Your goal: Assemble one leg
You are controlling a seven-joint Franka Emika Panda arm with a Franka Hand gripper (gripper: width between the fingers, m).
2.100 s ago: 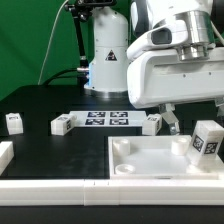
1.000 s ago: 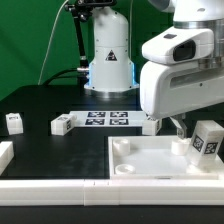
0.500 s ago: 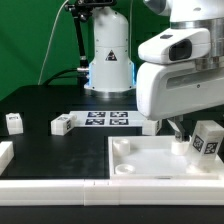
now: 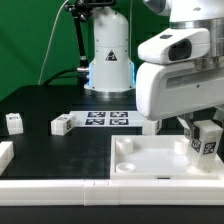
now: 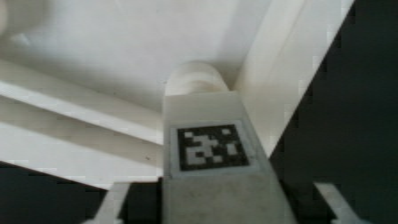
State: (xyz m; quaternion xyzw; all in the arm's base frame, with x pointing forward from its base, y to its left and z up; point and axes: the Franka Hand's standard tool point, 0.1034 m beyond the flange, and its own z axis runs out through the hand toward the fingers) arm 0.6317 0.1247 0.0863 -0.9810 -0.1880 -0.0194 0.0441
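A leg (image 4: 207,139), a chunky white block with a marker tag, stands upright in the right corner socket of the large white tray (image 4: 150,165). In the wrist view the leg (image 5: 210,140) fills the middle, tag facing the camera. My gripper (image 5: 221,203) straddles it. The fingers (image 5: 112,202) show on either side of the leg, and the jaws are closed on it. In the exterior view the gripper (image 4: 192,127) hangs just behind the leg, mostly hidden by the wrist housing.
Other loose legs lie on the black table (image 4: 14,122), (image 4: 64,124), and one (image 4: 153,122) is half hidden by the arm. The marker board (image 4: 107,119) lies behind the tray. A white piece (image 4: 5,153) sits at the left edge. The robot base (image 4: 108,60) stands behind.
My gripper has shifted a little toward the exterior view's right, closer around the standing leg. The leg and the tray have shifted slightly; the other parts have not moved.
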